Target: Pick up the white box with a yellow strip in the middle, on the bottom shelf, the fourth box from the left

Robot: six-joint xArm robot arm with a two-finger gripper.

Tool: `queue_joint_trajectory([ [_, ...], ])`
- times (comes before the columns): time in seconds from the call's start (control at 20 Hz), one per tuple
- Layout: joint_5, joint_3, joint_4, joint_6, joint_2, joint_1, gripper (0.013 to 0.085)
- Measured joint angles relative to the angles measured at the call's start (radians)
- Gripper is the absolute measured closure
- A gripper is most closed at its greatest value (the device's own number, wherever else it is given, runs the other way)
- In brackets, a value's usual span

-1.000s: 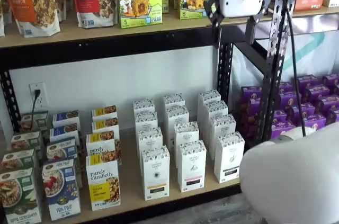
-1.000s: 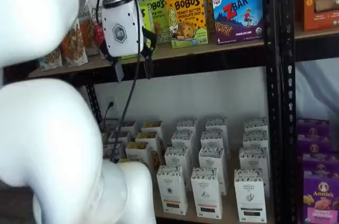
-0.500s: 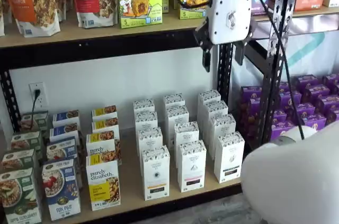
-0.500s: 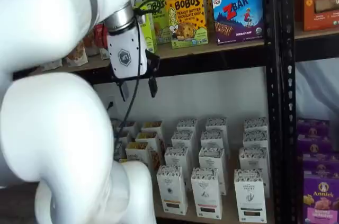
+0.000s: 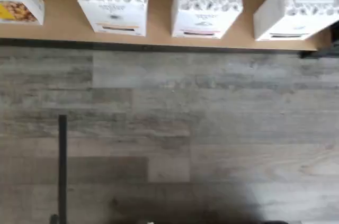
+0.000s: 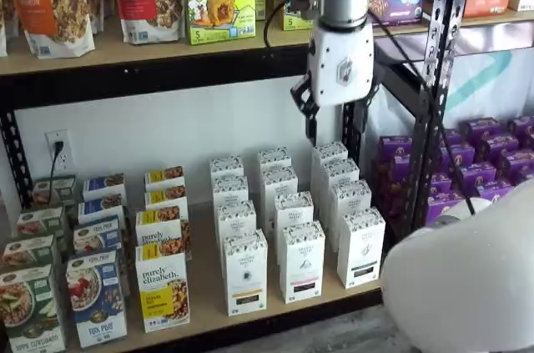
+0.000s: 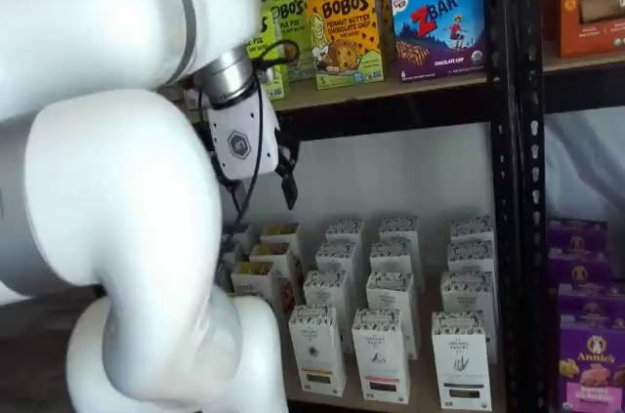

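My arm reaches in from above, wrist pointing down; the gripper (image 6: pixel 312 126) hangs with only one black finger (image 7: pixel 289 188) clearly showing.

Matt white card with a dark speckled top was seen on the white box (image 6: pixel 245 272), pale smooth wood on the bottom shelf (image 6: pixel 209 299), perforated black-painted metal on the uprights (image 6: pixel 440 78), grey wood-grain planking on the floor (image 5: pixel 169 139), glossy white plastic on the arm (image 7: pixel 107 198).

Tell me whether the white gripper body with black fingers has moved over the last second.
Yes. The white gripper with black fingers has come down, from level with the upper shelf board to below it, and shifted left, hanging above the white cartons.
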Motion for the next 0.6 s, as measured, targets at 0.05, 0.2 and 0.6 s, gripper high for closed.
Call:
queue_joint_trajectory([
  [0.05, -0.026, 0.011, 0.008, -0.001, 0.009, -0.002, 0.0130],
  [0.2, -0.103, 0.038, 0.004, 0.016, 0.056, 0.008, 0.0130],
  [0.6, -0.357, 0.090, 0.013, 0.034, 0.204, 0.012, 0.0130],
])
